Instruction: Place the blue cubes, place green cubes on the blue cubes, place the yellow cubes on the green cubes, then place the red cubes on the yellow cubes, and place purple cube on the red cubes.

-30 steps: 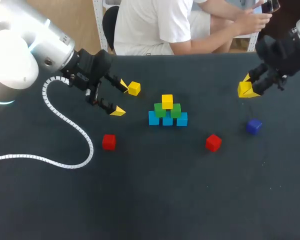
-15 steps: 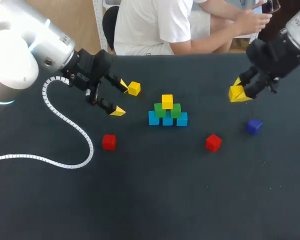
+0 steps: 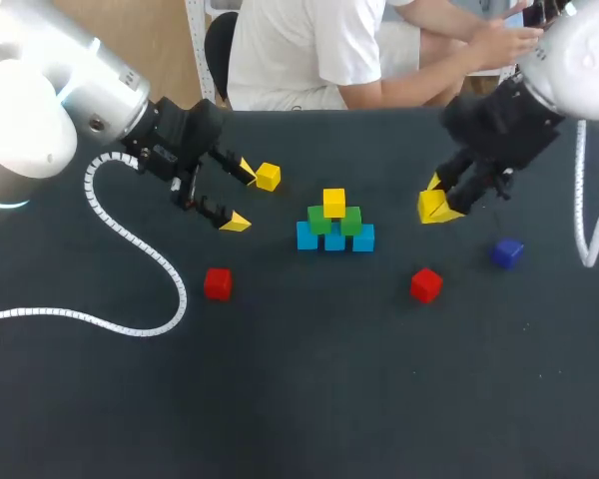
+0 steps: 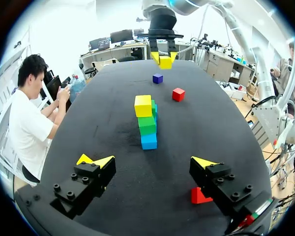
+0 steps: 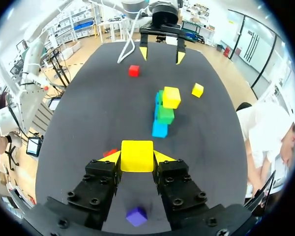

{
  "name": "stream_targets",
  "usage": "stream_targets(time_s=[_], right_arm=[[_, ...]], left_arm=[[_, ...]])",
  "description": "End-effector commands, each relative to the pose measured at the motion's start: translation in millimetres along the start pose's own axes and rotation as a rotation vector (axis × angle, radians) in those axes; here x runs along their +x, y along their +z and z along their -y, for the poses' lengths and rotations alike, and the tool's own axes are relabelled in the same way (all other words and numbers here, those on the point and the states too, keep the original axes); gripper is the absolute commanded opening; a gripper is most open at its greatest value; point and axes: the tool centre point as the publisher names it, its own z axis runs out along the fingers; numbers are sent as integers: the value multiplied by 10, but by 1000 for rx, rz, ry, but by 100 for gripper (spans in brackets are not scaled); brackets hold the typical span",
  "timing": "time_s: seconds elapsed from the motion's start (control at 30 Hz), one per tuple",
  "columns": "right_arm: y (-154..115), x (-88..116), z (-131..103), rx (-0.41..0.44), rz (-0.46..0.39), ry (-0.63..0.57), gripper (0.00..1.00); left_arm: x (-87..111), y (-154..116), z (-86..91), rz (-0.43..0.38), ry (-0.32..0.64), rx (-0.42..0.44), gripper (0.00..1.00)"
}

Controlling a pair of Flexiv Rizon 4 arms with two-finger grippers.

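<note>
On the dark table (image 3: 309, 399), a small stack is seen near the middle. Three blue plastic cubes (image 3: 334, 240) are set in a row at the bottom. Two green plastic cubes (image 3: 350, 221) are placed on them, and one yellow plastic cube (image 3: 333, 203) is placed on top of the green ones. A second yellow cube (image 3: 431, 209) is gripped from two sides by the yellow-tipped fingers of the right gripper (image 3: 436, 204). It is held between 2 and 3 o'clock from the stack, apart from it. In the right wrist view this held cube is seen filling the gap between the fingers, with the stack ahead of the gripper. A third yellow cube (image 3: 268, 177) is found at 10 o'clock from the stack, just beside one tip of the left gripper (image 3: 240, 197) but not between its fingers. The fingers of the left gripper are spread wide and nothing is held between them; the gripper is seen at about 9 o'clock from the stack. One red plastic cube (image 3: 218, 283) is seen at 8 o'clock from the stack and another red cube (image 3: 425, 284) at 4 o'clock, each alone on the table. A small purple plastic cube (image 3: 507, 252) is seen at 3 o'clock, well apart from the stack. A white ribbed cable (image 3: 181, 291) is laid in a loop on the table by the left arm.
</note>
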Motion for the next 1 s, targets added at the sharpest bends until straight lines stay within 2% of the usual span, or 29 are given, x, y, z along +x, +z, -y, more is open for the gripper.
stream_targets(time_s=[0.03, 0.43, 0.73, 1.0], right_arm=[[87, -90, -34, 0, -8, -7, 0], [127, -283, -108, -14, 18, -40, 0], [121, -291, -106, -14, 22, -44, 0], [244, -275, 28, -20, -9, -41, 0]], left_arm=[[0, 0, -14, -3, 0, 4, 100], [0, 0, -14, -3, 0, 4, 100], [0, 0, -14, -3, 0, 4, 100], [0, 0, -14, -3, 0, 4, 100]])
